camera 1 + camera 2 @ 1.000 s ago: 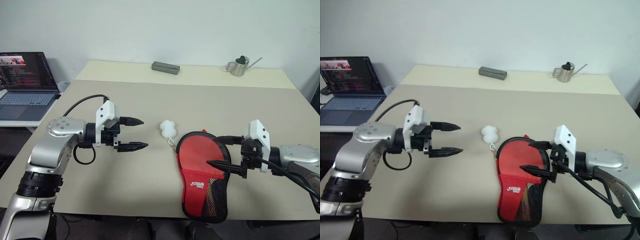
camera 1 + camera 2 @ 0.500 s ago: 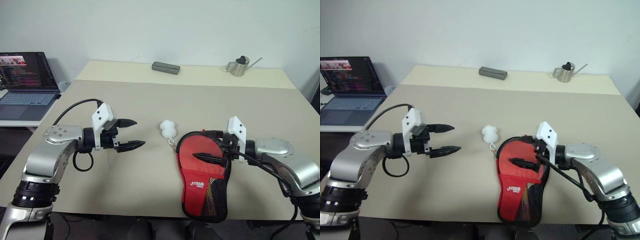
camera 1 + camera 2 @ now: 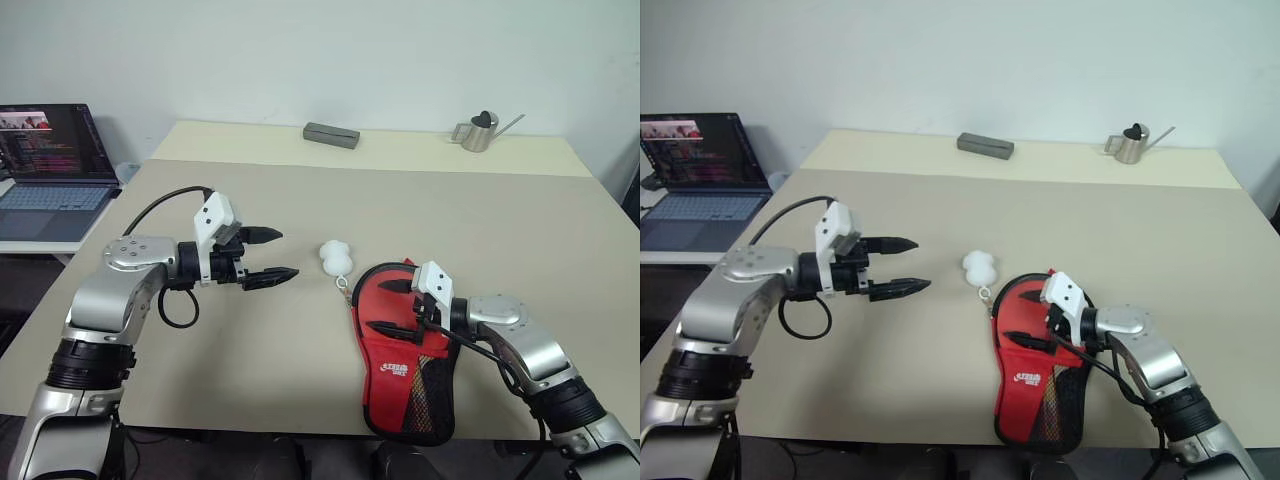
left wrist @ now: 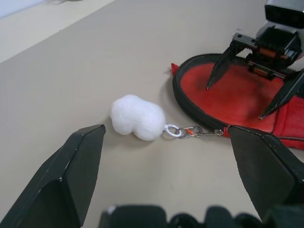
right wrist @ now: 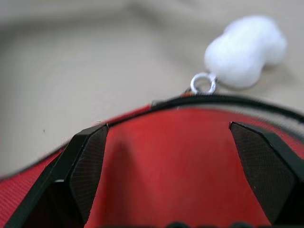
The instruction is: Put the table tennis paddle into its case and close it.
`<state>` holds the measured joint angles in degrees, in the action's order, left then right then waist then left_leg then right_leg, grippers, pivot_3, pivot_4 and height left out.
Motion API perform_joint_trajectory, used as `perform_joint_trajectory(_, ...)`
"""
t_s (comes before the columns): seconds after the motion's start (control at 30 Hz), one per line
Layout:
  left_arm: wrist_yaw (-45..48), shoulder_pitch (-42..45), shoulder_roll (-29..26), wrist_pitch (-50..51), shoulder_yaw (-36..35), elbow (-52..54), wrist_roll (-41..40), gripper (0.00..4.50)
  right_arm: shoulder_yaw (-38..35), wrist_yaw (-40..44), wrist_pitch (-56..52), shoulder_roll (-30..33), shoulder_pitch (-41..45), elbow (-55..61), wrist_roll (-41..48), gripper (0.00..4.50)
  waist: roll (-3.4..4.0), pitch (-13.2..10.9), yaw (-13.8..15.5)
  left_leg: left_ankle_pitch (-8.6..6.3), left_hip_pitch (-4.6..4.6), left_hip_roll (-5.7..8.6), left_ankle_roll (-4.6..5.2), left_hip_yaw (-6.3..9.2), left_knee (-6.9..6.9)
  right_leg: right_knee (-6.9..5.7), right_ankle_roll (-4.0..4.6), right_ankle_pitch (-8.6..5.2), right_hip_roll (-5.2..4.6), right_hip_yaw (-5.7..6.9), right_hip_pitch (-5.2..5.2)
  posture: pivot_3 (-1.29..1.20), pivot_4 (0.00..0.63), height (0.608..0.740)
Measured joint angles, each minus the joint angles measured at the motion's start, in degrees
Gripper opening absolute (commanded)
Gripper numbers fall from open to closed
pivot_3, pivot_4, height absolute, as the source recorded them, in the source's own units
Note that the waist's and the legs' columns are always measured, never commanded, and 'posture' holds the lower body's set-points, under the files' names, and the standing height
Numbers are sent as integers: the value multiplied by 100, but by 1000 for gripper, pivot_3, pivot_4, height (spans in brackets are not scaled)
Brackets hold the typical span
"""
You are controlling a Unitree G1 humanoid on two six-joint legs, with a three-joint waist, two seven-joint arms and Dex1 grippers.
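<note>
The case lies near the table's front edge, red side up with a white logo and a black mesh pocket. Its round far end is covered in red inside a black rim. There the smooth red front of the case shows; the paddle is not in sight. A white pom-pom lies just beyond the rim, clipped to it by a small ring. My right gripper is open, low over the red face, holding nothing. My left gripper hangs open and empty to the left of the pom-pom.
An open laptop sits on a side desk at the far left. A grey block and a small metal watering can stand on the paler table at the back. The case's lower end reaches the front edge.
My right gripper has come down and to the left, from beside the case to over its round end. The left gripper has stayed about where it was, still open.
</note>
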<state>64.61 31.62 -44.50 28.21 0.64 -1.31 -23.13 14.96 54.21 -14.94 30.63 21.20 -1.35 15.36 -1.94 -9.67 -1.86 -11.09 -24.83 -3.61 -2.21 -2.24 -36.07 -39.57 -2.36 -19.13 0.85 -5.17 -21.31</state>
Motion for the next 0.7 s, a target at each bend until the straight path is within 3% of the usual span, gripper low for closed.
perform_joint_trajectory(0.3,-266,171,149,-47,371,-477,606,4500,-29,123,732,-232,28,-568,-165,4456,2,4,-2,0,10,-2,0,-1,0,-7,0,0,2,-1,6,0,150,740)
perform_joint_trajectory(0.7,-586,702,899,-135,633,-1094,964,4500,-37,164,834,-302,-61,-726,-170,4456,7,43,3,0,14,0,-1,0,-1,-2,0,0,2,-1,16,0,150,740)
